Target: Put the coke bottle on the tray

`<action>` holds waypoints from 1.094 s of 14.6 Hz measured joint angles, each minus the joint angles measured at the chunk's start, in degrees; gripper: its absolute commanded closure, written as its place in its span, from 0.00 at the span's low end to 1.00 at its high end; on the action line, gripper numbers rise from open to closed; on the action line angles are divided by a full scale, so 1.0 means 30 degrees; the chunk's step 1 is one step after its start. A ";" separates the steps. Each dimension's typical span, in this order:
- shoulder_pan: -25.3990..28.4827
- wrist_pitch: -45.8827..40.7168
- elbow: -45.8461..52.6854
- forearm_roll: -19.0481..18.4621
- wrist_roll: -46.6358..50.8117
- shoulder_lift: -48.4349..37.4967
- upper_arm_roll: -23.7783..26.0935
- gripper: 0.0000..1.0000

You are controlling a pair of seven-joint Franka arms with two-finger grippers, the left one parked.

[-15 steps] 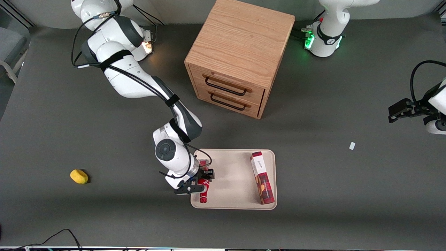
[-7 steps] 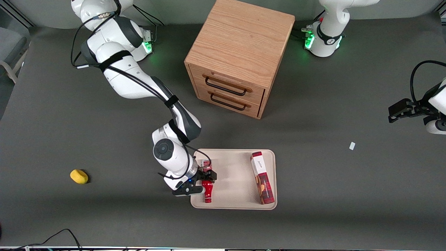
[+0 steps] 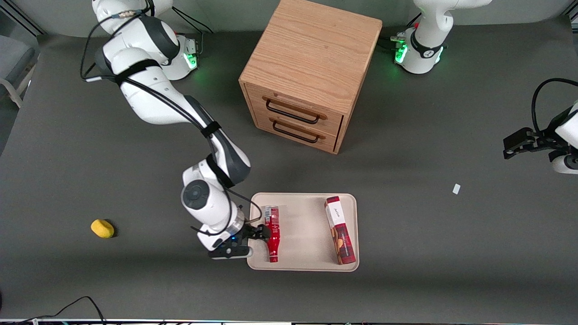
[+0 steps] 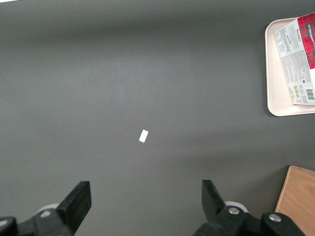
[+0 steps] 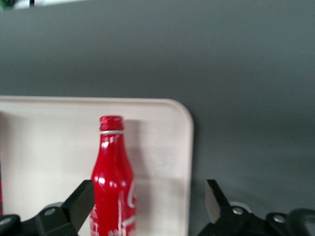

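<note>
Yellow sponge-like lump [image 3: 102, 228] sits on the dark bench [image 3: 451, 253], well apart from the tray [image 3: 303, 234] toward the working arm's end. Hand [image 3: 258, 232] hangs at the tray's edge on that same end, just beside the coke bottle [image 3: 272, 233]. Fingers [image 5: 78, 202] are spread wide with nothing between them; in the right wrist view the coke bottle [image 5: 113, 182] stands apart from both fingertips, over by one of them.

The coke bottle lies flat on the tray [image 5: 162, 147], near the tray's working-arm end, silvery base end farther from the front camera, red cap nearer to it and close to the tray's near rim. Red biscuit box [image 3: 339, 229] also lies flat on the tray, at the tray's parked-arm end, roughly parallel to the bottle, bare tray between them. Wooden two-drawer cabinet [image 3: 309, 72] stands farther from the front camera than the tray, both drawers closed. Small white scrap [image 3: 456, 189] lies on the bench past the tray toward the parked arm's end.
</note>
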 measured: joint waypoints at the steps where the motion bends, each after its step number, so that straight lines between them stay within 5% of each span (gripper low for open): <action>1: -0.0489 -0.0863 -0.0509 0.0000 -0.0008 -0.1067 0.0000 0.00; 6: -0.2856 -0.6830 -0.3153 -0.0046 -0.0651 -0.6526 -0.0305 0.00; 16: -0.3715 -1.0491 -1.1729 0.1117 -0.4957 -1.8240 -0.4359 0.00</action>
